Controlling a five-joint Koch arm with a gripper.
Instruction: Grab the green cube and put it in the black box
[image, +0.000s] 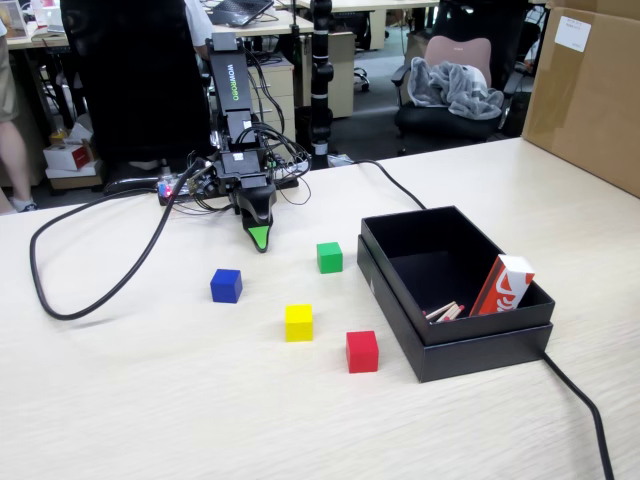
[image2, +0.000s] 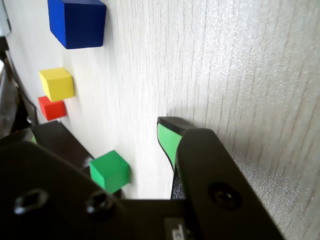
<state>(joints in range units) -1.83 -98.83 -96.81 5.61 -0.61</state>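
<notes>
The green cube (image: 329, 257) sits on the pale wooden table, just left of the black box (image: 455, 290) in the fixed view. My gripper (image: 259, 238) points down at the table a short way left of the cube, apart from it. In the wrist view the gripper (image2: 100, 135) is open: one green-tipped finger (image2: 167, 137) stands at the right, and the other tip peeks out at the far left. The green cube (image2: 110, 171) lies loose on the table between them, further off, beside the dark edge of the black box (image2: 65, 142). Nothing is held.
A blue cube (image: 226, 285), a yellow cube (image: 298, 322) and a red cube (image: 362, 351) lie in front of the arm. The box holds a red-and-white packet (image: 503, 285) and small sticks. A black cable (image: 80, 260) loops at the left; a brown carton (image: 590, 90) stands back right.
</notes>
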